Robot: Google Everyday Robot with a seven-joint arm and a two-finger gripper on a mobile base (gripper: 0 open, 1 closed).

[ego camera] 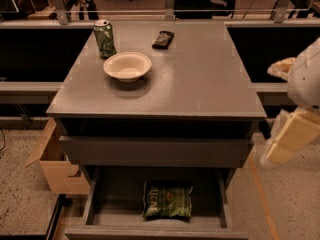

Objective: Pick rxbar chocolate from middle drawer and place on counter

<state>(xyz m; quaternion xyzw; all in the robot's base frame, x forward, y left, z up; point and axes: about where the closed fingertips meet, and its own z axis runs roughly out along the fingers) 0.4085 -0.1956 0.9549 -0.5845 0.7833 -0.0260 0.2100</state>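
A dark wrapped bar (163, 39), seemingly the rxbar chocolate, lies flat at the back of the counter (200, 84), the grey top of the drawer cabinet. The middle drawer (155, 151) stands slightly pulled out and its inside is hidden. My arm comes in at the right edge, beside the cabinet and above counter height. My gripper (276, 154) is at its blurred cream-coloured lower end, apart from the bar and the drawers. Nothing shows in it.
A green can (104, 38) and a white bowl (127, 65) stand on the counter's back left. The bottom drawer (90, 204) is open with a green snack bag (167, 200) inside. A cardboard box (52, 164) sits on the floor to the left.
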